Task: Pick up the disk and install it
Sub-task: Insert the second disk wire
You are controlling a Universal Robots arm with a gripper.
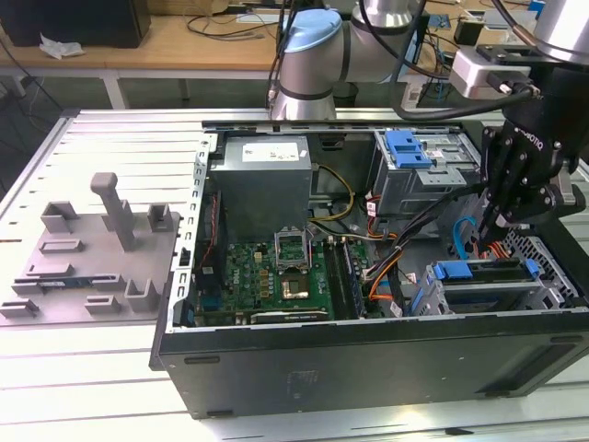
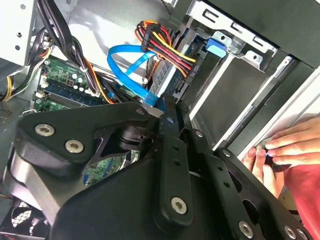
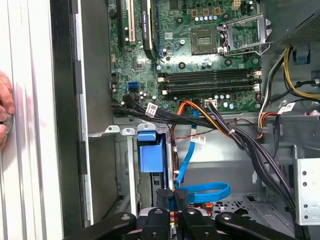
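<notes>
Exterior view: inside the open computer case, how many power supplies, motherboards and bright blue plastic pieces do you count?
power supply: 1
motherboard: 1
blue plastic pieces: 3
Total: 5

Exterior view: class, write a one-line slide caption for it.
Robot arm's gripper poised above the drive bay inside an open computer case, near a blue-framed disk and blue cable.
</notes>
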